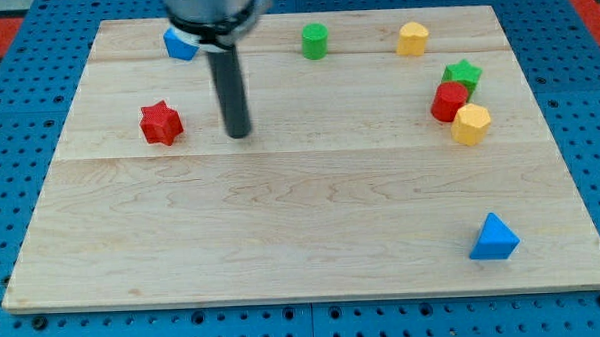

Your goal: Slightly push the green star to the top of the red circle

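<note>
The green star (463,75) sits at the view's right, touching the upper right of the red circle (447,101). A yellow hexagon (471,125) touches the red circle's lower right. My tip (239,134) rests on the board in the view's upper left part, far left of the green star and just right of a red star (161,123).
A blue block (180,43) lies at the top left, partly behind the rod. A green cylinder (315,40) and a yellow block (413,38) lie along the top. A blue triangle (495,238) lies at the bottom right. The wooden board (302,228) ends on all sides.
</note>
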Tool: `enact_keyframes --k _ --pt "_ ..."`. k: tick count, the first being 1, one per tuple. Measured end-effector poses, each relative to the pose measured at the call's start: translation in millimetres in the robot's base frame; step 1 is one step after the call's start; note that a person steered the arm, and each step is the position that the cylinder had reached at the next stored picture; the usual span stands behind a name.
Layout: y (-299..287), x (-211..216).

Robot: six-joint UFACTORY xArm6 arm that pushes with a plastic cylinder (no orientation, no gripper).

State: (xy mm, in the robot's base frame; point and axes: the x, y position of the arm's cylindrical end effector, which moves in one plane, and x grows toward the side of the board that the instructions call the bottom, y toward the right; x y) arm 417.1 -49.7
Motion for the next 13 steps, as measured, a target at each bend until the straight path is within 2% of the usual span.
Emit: enact_keyframes --k 2,3,4,5,6,7,10,12,13 --pt "88 28" --pt "168 44" --pt "281 41" --pt "330 23" --pt "292 1" --pt "276 1" --pt "268 -6" --pt "292 -50" --pt "263 -61"
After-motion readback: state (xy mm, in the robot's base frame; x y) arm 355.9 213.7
